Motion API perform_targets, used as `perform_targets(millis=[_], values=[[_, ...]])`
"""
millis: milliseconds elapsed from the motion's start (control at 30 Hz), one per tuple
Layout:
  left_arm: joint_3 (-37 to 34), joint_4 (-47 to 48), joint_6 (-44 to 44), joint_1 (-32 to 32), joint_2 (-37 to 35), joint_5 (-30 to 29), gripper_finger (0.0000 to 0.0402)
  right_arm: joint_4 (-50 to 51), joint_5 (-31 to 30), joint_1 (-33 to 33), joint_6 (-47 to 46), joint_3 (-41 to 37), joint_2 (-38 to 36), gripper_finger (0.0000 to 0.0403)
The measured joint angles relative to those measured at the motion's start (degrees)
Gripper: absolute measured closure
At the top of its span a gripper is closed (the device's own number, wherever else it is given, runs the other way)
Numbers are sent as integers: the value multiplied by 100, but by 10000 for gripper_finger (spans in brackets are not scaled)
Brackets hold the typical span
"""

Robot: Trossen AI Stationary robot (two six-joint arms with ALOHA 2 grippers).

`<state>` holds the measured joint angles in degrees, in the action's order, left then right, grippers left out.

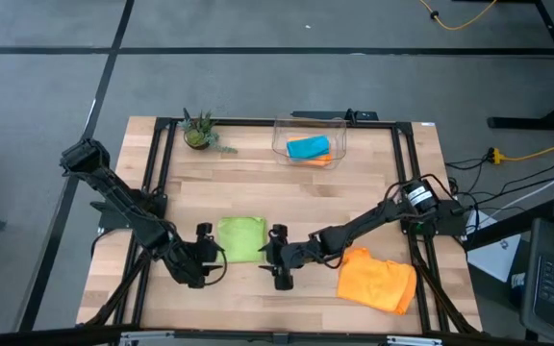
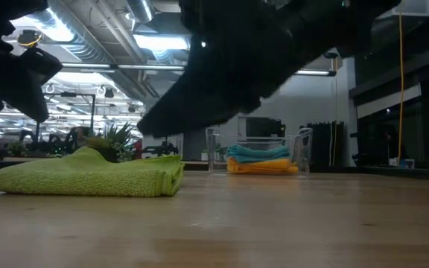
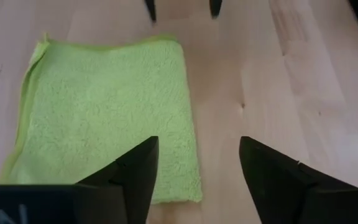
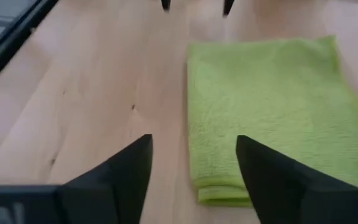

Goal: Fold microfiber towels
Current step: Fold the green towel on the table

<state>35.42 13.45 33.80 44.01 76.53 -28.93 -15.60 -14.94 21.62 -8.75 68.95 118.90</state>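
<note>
Green towel folded, both grippers backed off either side

Lime green towel [image 1: 241, 237] lies flat near-centre; left gripper [image 1: 204, 252] and right gripper [image 1: 279, 256] flank it, jaws spread, holding nothing. Crumpled orange towel [image 1: 377, 279] near-right, clear bin [image 1: 310, 137] far.

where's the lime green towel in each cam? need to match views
High: lime green towel lies folded at the table's front centre, between the left end effector and the right end effector.
Low: left foreground.
Left wrist: just ahead of the fingers.
Right wrist: just ahead of the fingers.
Shared landmark: clear bin holding teal and orange towels, seen in high and low only.
</note>
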Motion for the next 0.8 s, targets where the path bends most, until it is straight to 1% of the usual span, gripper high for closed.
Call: perform_targets(millis=[100,200,300,400,533,667,800], values=[[0,-75,-114,-2,53,43,176,-20,6,-11,71,0,187,147],[0,-105,-61,4,288,170,176,-219,4,-11,314,-9,346,142],[-4,-148,-149,4,622,78,177,-460,19,-3,337,-1,438,145],[-3,-172,-186,-10,940,-11,174,-398,53,-1,299,-2,528,149],[-4,-211,36,-14,1294,0,175,-215,57,-7,285,-7,526,152],[18,-279,81,-2,1536,-71,173,-126,62,-21,147,-5,520,154],[22,-301,232,-7,1626,-109,172,37,63,-21,31,-4,517,154]])
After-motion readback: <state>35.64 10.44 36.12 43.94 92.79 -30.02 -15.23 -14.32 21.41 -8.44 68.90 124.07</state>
